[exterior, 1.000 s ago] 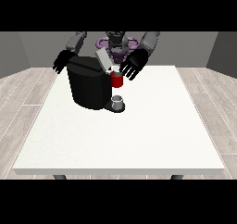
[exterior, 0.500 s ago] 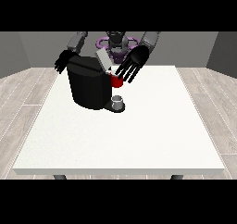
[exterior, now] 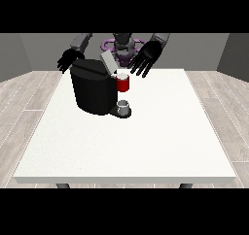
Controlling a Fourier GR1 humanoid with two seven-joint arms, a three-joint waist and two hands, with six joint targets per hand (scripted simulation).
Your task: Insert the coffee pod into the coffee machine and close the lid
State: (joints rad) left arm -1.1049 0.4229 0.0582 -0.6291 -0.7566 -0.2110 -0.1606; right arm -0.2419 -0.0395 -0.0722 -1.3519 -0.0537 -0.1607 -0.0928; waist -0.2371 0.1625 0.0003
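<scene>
Hand at view's right (exterior: 147, 57): fingers spread, empty, above red thing at the machine (exterior: 123, 84). Hand at view's left (exterior: 68, 60): fingers relaxed, behind coffee machine (exterior: 94, 87) on desk (exterior: 146, 142).

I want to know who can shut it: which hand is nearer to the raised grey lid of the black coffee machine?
Left: the hand at the view's right hovers beside the raised grey lid; the hand at the view's left is behind the machine's far corner.

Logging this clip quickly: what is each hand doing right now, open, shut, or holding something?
Hand at the view's right: open, fingers spread, holding nothing, above the red thing at the machine.
Hand at the view's left: open, empty.
</scene>
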